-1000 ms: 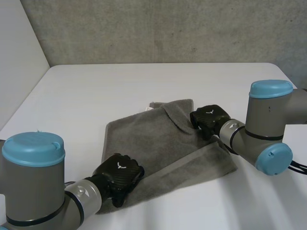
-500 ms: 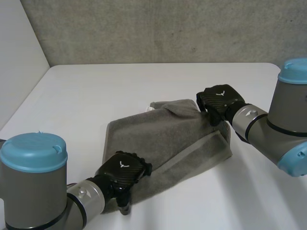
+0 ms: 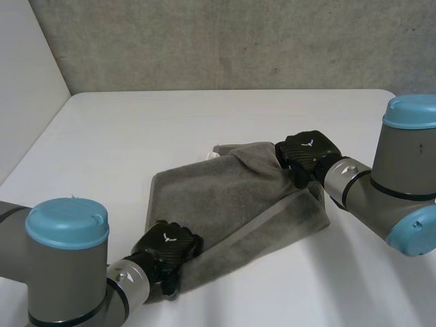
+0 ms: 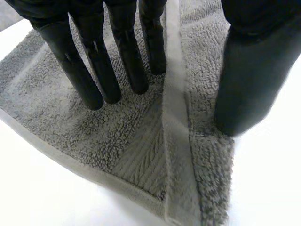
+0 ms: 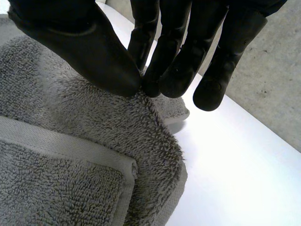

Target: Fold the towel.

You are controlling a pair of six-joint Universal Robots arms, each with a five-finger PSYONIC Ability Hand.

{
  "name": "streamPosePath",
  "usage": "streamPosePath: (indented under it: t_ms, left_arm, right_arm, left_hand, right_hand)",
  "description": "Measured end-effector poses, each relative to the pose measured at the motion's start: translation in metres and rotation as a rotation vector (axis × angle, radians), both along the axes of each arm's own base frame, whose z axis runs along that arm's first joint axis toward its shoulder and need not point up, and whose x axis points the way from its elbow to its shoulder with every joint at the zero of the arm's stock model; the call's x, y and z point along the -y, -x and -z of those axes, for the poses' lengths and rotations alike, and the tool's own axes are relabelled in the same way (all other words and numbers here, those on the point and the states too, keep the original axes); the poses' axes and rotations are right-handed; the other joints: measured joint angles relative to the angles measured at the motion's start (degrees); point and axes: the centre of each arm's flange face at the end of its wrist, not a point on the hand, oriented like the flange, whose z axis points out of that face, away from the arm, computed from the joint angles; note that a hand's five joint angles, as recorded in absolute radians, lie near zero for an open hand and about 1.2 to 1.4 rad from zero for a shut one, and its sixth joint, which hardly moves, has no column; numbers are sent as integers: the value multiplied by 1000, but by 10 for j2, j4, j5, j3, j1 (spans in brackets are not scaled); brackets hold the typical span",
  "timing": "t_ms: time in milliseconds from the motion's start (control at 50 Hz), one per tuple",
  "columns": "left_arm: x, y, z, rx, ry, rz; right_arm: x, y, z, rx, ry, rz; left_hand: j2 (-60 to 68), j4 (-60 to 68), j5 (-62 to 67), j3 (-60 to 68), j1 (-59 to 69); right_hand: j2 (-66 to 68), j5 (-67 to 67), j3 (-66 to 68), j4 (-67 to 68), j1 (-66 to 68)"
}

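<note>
**Head view:** grey towel [image 3: 225, 197] lies mid-counter [image 3: 136, 129], nearer the front edge. It's partly folded, w/ a hemmed flap running diagonally across its right half. Left hand [image 3: 167, 246] sits on the towel's near-left corner. Right hand [image 3: 306, 151] is at the far-right edge, where the cloth bunches up. Prob. reason: left is open to grasp the corner while right holds its bit up. Small white tag [image 3: 212, 155] at the towel's far edge, no text legible. White logo mark on the back of each hand, no letters.

**Left wrist view:** fingers [image 4: 94, 61] straight, well apart from thumb [image 4: 244, 84], tips pressing down into the pile. Hem band [image 4: 174, 141] runs between them. Nothing clamped yet.

**Right wrist view:** thumb [image 5: 89, 42] and fingertips [image 5: 174, 75] are brought together on a raised ridge of towel, a pinch grip. Looks secure enough to lift; a thick terry fold could slip, though.
</note>
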Motion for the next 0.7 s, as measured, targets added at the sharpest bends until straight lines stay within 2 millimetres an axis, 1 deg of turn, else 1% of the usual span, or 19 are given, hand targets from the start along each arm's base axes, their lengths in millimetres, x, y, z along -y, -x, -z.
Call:
streamPosePath:
  t_ms: [40, 100, 160, 180, 280, 360, 420, 440, 500, 520, 580, 600, 640, 660, 700]
  left_arm:
    - [0, 0, 1, 3, -3, 0]
    - [0, 0, 2, 4, -5, 0]
    - [1, 1, 2, 3, -4, 1]
    - [1, 1, 2, 2, -3, 1]
    - [8, 6, -3, -16, 25, 1]
    - [21, 14, -16, -55, 84, -2]
    - [40, 25, -42, -115, 180, -17]
    - [44, 26, -48, -128, 199, -20]
    - [61, 34, -84, -201, 310, -47]
    - [63, 35, -91, -214, 328, -53]
    - [72, 34, -133, -294, 438, -89]
    - [74, 33, -141, -311, 457, -97]
    - [78, 26, -167, -373, 521, -130]
    - [79, 22, -178, -405, 547, -146]
    - [82, 16, -192, -454, 579, -174]
  right_arm:
    - [0, 0, 0, -5, 3, 0]
    - [0, 0, 0, -9, 6, 0]
    - [1, 0, -1, -10, 12, 2]
    - [2, 0, -1, -10, 16, 2]
    - [7, 0, -6, 0, 46, 9]
    - [14, 0, -14, 25, 95, 22]
    - [20, 0, -30, 69, 167, 42]
    - [20, 0, -35, 81, 185, 47]
    - [19, 2, -65, 145, 273, 70]
    - [18, 3, -71, 157, 288, 74]
    - [8, 9, -112, 244, 372, 89]
    - [5, 10, -120, 260, 385, 90]
    - [-7, 14, -146, 317, 429, 89]
    - [-13, 17, -158, 342, 449, 86]
    - [-24, 20, -175, 373, 473, 80]
  left_hand:
    - [80, 80, 77, 80, 77]
    - [181, 179, 176, 180, 155]
    - [344, 344, 342, 349, 330]
    - [373, 372, 371, 381, 348]
    - [381, 384, 380, 401, 349]
    - [381, 384, 380, 402, 349]
    - [381, 384, 380, 402, 349]
    - [381, 384, 380, 402, 349]
    - [381, 384, 380, 403, 349]
    - [381, 384, 380, 403, 349]
    - [381, 384, 380, 404, 349]
    - [381, 384, 380, 404, 349]
    - [381, 384, 380, 404, 349]
    - [381, 384, 380, 404, 349]
    - [381, 384, 380, 404, 349]
  right_hand:
    - [0, 0, 0, 0, 0]
    - [0, 0, 0, 0, 0]
    - [2, 0, 0, 0, 0]
    - [3, 0, 0, 0, 0]
    - [3, 0, 0, 0, 0]
    - [6, 0, 1, 0, 0]
    - [9, 0, 1, 0, 0]
    - [9, 0, 1, 0, 0]
    - [9, 0, 1, 0, 0]
    - [9, 0, 1, 0, 0]
    - [9, 1, 1, 0, 0]
    - [9, 2, 1, 0, 0]
    - [10, 3, 1, 0, 0]
    - [10, 3, 1, 0, 0]
    - [10, 3, 1, 0, 0]
